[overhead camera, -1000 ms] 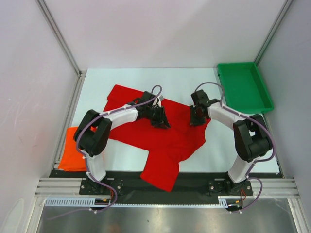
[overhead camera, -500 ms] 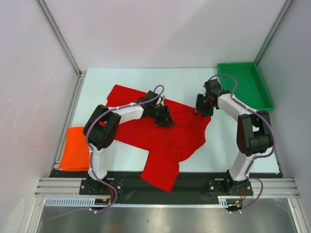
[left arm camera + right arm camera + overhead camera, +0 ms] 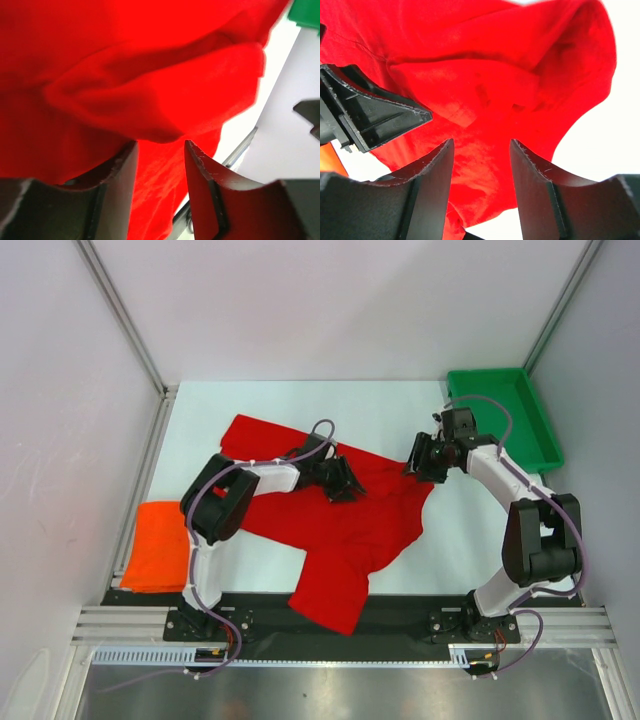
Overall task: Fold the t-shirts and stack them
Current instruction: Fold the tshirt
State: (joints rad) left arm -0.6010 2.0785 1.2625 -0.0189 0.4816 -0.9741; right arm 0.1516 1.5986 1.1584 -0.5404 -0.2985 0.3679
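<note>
The red t-shirt (image 3: 370, 515) lies crumpled and partly spread across the middle of the table, one part hanging toward the front edge. The orange t-shirt (image 3: 155, 548) sits folded as a rectangle at the front left. My left gripper (image 3: 342, 485) hovers over the red shirt's middle. In the left wrist view it (image 3: 160, 145) is open, with a raised fold of red cloth (image 3: 150, 75) just beyond the tips. My right gripper (image 3: 418, 462) is at the shirt's right edge. In the right wrist view it (image 3: 481, 142) is open above the red cloth (image 3: 495, 75), nothing pinched.
A green tray (image 3: 500, 425) stands at the back right, close behind the right arm. The white table (image 3: 460, 540) is bounded by metal rails on the left and front, and walls close in on three sides. The left gripper's finger (image 3: 380, 115) shows in the right wrist view.
Both grippers have opened and let go of the red shirt. The right gripper has drawn back to the right, toward the tray. The left gripper has shifted slightly right.
</note>
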